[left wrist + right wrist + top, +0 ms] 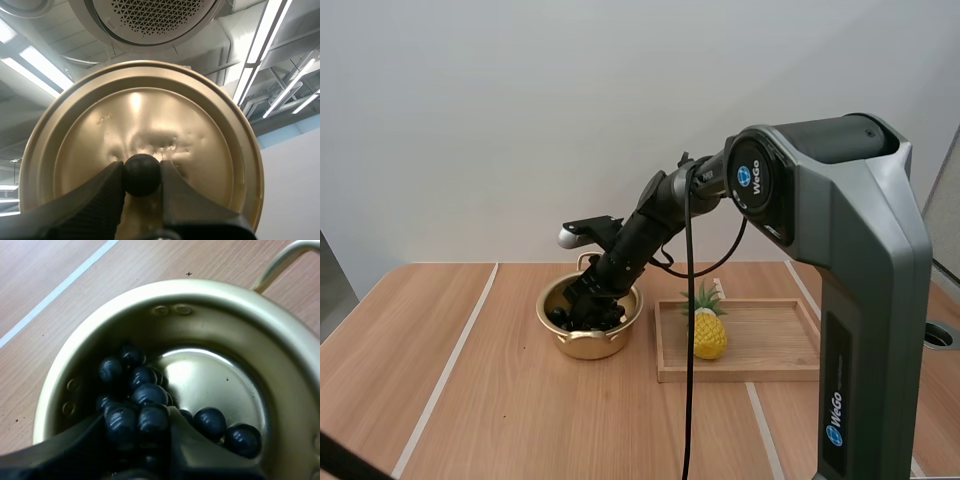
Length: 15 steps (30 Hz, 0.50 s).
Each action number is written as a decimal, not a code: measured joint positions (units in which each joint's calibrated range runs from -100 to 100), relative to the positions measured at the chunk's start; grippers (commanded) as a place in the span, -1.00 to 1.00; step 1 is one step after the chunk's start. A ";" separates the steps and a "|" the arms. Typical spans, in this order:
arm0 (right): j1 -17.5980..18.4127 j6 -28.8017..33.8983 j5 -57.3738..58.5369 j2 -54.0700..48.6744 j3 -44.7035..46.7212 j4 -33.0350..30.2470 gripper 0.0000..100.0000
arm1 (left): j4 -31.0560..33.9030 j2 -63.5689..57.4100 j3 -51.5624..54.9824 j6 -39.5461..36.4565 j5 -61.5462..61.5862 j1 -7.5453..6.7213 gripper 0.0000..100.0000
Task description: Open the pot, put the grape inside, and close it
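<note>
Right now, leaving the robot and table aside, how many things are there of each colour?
Gold: 2 (pot, lid)
Dark: 1 (bunch of grapes)
Wood-brown: 1 (tray)
Yellow: 1 (pineapple)
Total: 5

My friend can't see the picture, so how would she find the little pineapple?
On the wooden table, find the shallow tray right of the gold pot. The pineapple stands alone in it: yellow with green leaves, unlike the dark grapes in the pot.

Housing: right arm [865, 300], a grey boxy upright with a rounded top.
Markings: blue round logo [750, 176] on a black cap; white WeGo lettering [834, 428] lower down.
Forearm [655, 222]: slim, black.
Left end effector [142, 172]: black, seemingly fine-textured fingers [95, 200].
</note>
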 measured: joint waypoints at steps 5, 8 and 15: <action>0.05 -0.10 0.00 -0.11 0.00 1.16 1.00 | 0.00 0.00 0.00 0.00 0.00 0.00 -1.00; 0.08 -0.10 0.00 -1.12 0.00 1.26 1.00 | 0.00 0.00 0.00 0.00 0.00 0.00 -1.00; 0.08 -0.10 -1.38 -4.72 0.00 1.68 1.00 | 0.00 0.00 0.00 0.00 0.00 0.00 -1.00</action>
